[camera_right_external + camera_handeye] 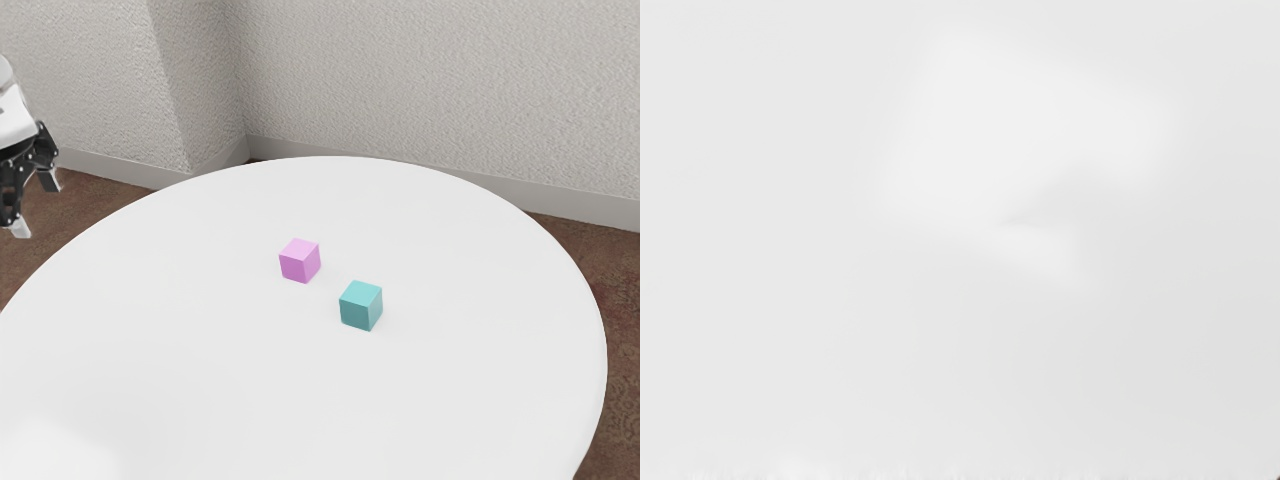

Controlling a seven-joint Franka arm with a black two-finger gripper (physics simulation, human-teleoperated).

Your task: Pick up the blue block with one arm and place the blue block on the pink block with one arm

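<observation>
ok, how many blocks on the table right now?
2. The pink block sits near the middle of the table; the blue block stands apart from it, toward the exterior view's right and nearer the camera. Nothing there could hide another.

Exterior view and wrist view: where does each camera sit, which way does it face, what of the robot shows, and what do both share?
Exterior view: raised beside the round white table, looking down across it at the small pink block and teal-blue block; the arm's open black fingers show at its left edge.
Wrist view: on the hand, facing that table's bare white surface.
Shared: the white table.
</observation>
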